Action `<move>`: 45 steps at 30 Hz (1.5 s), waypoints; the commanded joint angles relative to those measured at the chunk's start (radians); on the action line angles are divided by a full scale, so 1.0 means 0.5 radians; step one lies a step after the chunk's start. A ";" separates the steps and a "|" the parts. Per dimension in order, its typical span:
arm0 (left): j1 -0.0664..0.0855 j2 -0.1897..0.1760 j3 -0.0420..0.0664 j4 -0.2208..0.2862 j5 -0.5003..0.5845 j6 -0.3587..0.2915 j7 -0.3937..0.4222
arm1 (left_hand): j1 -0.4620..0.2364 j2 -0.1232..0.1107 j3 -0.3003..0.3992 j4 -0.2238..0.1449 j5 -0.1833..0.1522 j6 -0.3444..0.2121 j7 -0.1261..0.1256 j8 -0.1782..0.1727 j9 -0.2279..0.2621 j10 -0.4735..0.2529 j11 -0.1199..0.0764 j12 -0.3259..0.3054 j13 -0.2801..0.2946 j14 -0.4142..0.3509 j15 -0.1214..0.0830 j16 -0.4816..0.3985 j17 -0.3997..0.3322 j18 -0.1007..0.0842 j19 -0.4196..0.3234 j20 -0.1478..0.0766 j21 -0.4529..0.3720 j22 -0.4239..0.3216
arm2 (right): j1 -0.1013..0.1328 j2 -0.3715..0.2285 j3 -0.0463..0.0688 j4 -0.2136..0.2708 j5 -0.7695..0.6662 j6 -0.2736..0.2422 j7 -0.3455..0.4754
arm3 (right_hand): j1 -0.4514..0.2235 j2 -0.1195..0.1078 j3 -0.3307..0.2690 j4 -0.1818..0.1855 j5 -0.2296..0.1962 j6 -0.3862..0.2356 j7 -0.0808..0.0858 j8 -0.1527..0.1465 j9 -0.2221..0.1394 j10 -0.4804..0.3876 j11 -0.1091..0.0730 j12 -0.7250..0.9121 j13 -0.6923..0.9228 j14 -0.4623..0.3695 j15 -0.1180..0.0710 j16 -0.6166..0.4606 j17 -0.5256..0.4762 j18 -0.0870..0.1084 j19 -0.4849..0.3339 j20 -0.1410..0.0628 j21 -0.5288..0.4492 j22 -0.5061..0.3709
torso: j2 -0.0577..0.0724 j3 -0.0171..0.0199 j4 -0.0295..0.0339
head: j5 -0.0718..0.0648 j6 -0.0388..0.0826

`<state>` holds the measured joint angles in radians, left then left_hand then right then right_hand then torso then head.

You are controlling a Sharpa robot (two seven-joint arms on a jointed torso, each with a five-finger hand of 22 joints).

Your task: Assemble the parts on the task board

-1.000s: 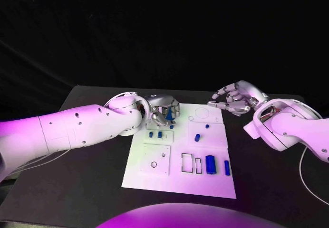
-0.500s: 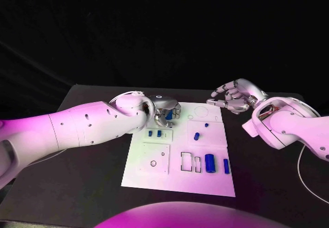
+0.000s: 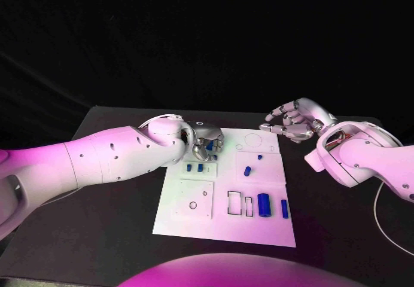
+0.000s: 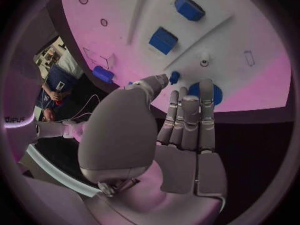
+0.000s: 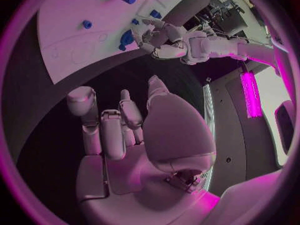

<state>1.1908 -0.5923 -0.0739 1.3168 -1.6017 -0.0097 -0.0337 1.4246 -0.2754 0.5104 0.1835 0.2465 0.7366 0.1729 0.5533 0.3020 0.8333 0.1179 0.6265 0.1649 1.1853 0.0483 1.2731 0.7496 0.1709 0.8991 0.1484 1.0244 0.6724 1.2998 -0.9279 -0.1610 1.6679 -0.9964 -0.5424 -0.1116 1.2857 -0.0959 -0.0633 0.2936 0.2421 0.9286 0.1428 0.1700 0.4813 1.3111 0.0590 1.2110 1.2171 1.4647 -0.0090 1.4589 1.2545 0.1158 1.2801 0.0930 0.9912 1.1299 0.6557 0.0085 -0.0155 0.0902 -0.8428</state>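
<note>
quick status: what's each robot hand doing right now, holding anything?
Left robot hand: over the far end of the white board, blue part at its fingertips; grip cannot be told.
Right robot hand: holds nothing, fingers apart.

Behind your black table you have only darkness — a black backdrop filling the far side. Magenta light washes over everything. Off to the side a bright pink light strip glows on a wall — cluttered equipment stands beyond it.

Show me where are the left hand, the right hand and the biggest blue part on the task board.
left hand (image 3: pixel 205 143), head view, on its knuckles.
right hand (image 3: pixel 292 121), head view, middle of the curled fingers.
biggest blue part (image 3: pixel 264 205), head view, middle of the cylinder.
</note>
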 commanded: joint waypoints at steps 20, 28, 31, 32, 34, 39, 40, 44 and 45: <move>-0.009 0.047 -0.002 -0.044 -0.003 0.093 -0.005 | 0.022 0.043 0.075 -0.041 -0.007 0.151 -0.031 -0.058 -0.059 0.158 -0.033 -0.066 -0.063 0.107 -0.028 0.132 0.112 0.023 0.048 -0.020 0.095 0.071 | -0.001 0.006 0.000 0.002 -0.004 0.001 0.018 | 0.016 -0.004 -0.016 -0.001 0.009 -0.017 -0.004 0.016 0.004 -0.017 -0.001 -0.006 -0.004 0.073 -0.009 -0.008 0.000 0.024 -0.008 0.001 -0.017 -0.005 | -0.002 0.0024 0.000 | -0.006 -0.015; -0.012 0.059 -0.004 -0.071 0.012 0.123 -0.012 | 0.025 0.055 0.090 -0.052 -0.008 0.176 -0.036 -0.065 -0.066 0.185 -0.040 -0.080 -0.073 0.120 -0.033 0.148 0.127 0.020 0.059 -0.024 0.116 0.095 | -0.001 0.005 0.000 0.002 -0.003 0.003 0.017 | 0.016 -0.004 -0.016 -0.001 0.009 -0.017 -0.004 0.016 0.004 -0.017 -0.001 -0.006 -0.004 0.073 -0.009 -0.008 0.000 0.024 -0.008 0.001 -0.017 -0.005 | 0.000 0.0021 -0.001 | -0.009 -0.016; -0.013 0.065 -0.004 -0.088 0.023 0.138 -0.016 | 0.031 0.060 0.098 -0.060 -0.008 0.180 -0.038 -0.071 -0.069 0.190 -0.042 -0.090 -0.078 0.118 -0.035 0.149 0.118 0.021 0.052 -0.026 0.116 0.092 | -0.001 0.004 0.000 0.003 -0.003 0.004 0.016 | 0.013 -0.001 -0.016 0.000 0.009 -0.016 -0.004 0.019 0.006 -0.016 -0.002 -0.007 -0.005 0.074 -0.009 -0.009 0.000 0.024 -0.007 0.001 -0.018 -0.005 | -0.001 0.0020 -0.001 | -0.009 -0.016; -0.013 0.066 -0.004 -0.093 0.026 0.144 -0.016 | 0.032 0.061 0.101 -0.063 -0.009 0.181 -0.038 -0.074 -0.071 0.192 -0.042 -0.093 -0.080 0.118 -0.035 0.150 0.117 0.021 0.050 -0.027 0.117 0.092 | -0.001 0.004 0.000 0.003 -0.003 0.004 0.016 | 0.013 -0.001 -0.016 0.000 0.009 -0.016 -0.004 0.019 0.006 -0.016 -0.002 -0.007 -0.005 0.074 -0.009 -0.009 0.000 0.024 -0.007 0.001 -0.018 -0.005 | -0.001 0.0022 -0.001 | -0.009 -0.017; -0.013 0.068 -0.004 -0.101 0.034 0.153 -0.016 | 0.035 0.064 0.105 -0.067 -0.009 0.184 -0.038 -0.076 -0.072 0.196 -0.043 -0.097 -0.082 0.119 -0.036 0.152 0.118 0.021 0.049 -0.027 0.120 0.095 | -0.001 0.004 0.000 0.003 -0.003 0.004 0.016 | 0.013 -0.001 -0.016 0.000 0.009 -0.016 -0.004 0.019 0.006 -0.016 -0.002 -0.007 -0.005 0.074 -0.009 -0.009 0.000 0.024 -0.007 0.001 -0.018 -0.005 | -0.001 0.0024 -0.001 | -0.009 -0.017; -0.014 0.075 -0.005 -0.114 0.051 0.160 -0.007 | 0.038 0.076 0.114 -0.079 -0.012 0.202 -0.040 -0.080 -0.075 0.218 -0.046 -0.106 -0.088 0.134 -0.039 0.166 0.141 0.016 0.060 -0.030 0.139 0.121 | -0.001 0.004 0.000 0.003 -0.003 0.004 0.016 | 0.013 -0.001 -0.016 0.000 0.009 -0.016 -0.004 0.019 0.006 -0.016 -0.002 -0.007 -0.005 0.074 -0.009 -0.009 0.000 0.024 -0.007 0.001 -0.018 -0.005 | -0.001 0.0020 0.000 | -0.010 -0.021; -0.015 0.078 -0.005 -0.117 0.057 0.156 0.000 | 0.038 0.081 0.117 -0.084 -0.012 0.214 -0.043 -0.081 -0.076 0.230 -0.049 -0.111 -0.091 0.141 -0.041 0.173 0.148 0.015 0.064 -0.031 0.147 0.131 | -0.001 0.005 0.000 0.003 -0.003 0.004 0.016 | 0.013 -0.001 -0.016 0.000 0.009 -0.016 -0.004 0.019 0.006 -0.016 -0.002 -0.007 -0.005 0.074 -0.009 -0.009 0.000 0.024 -0.007 0.001 -0.018 -0.005 | -0.002 0.0015 0.000 | -0.010 -0.021; -0.019 0.085 -0.006 -0.125 0.079 0.143 0.020 | 0.030 0.090 0.122 -0.093 -0.014 0.241 -0.048 -0.087 -0.077 0.260 -0.056 -0.129 -0.100 0.163 -0.046 0.193 0.175 0.011 0.081 -0.036 0.172 0.162 | -0.001 0.005 0.000 0.003 -0.003 0.004 0.016 | 0.012 0.000 -0.017 0.000 0.009 -0.015 -0.005 0.021 0.006 -0.014 -0.002 -0.006 -0.005 0.074 -0.010 -0.008 0.002 0.024 -0.006 0.000 -0.018 -0.004 | -0.002 0.0013 0.001 | -0.010 -0.021; -0.021 0.087 -0.006 -0.127 0.083 0.139 0.025 | 0.028 0.090 0.123 -0.093 -0.014 0.243 -0.049 -0.089 -0.078 0.262 -0.056 -0.132 -0.101 0.162 -0.047 0.193 0.173 0.011 0.080 -0.036 0.173 0.162 | -0.001 0.005 0.000 0.003 -0.003 0.004 0.016 | 0.012 0.000 -0.017 0.000 0.009 -0.015 -0.005 0.021 0.006 -0.014 -0.002 -0.006 -0.005 0.074 -0.010 -0.008 0.002 0.024 -0.006 0.000 -0.018 -0.004 | -0.002 0.0014 0.001 | -0.010 -0.022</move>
<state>1.1863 -0.5518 -0.0732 1.2552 -1.5786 0.0370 -0.0356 1.4396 -0.2420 0.5660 0.1393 0.2434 0.8509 0.1515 0.5146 0.2642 0.9583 0.0895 0.5633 0.1155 1.2581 0.0250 1.3639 0.8360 0.1709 0.9313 0.1305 1.1075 0.7531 1.2998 -0.9260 -0.1608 1.6683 -0.9951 -0.5431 -0.1106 1.2857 -0.0960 -0.0633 0.2936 0.2421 0.9252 0.1393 0.1740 0.4833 1.3113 0.0590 1.2111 1.2155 1.4647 -0.0090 1.4590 1.2547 0.1158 1.2802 0.0931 0.9855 1.1284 0.6550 0.0091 -0.0154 0.0851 -0.8532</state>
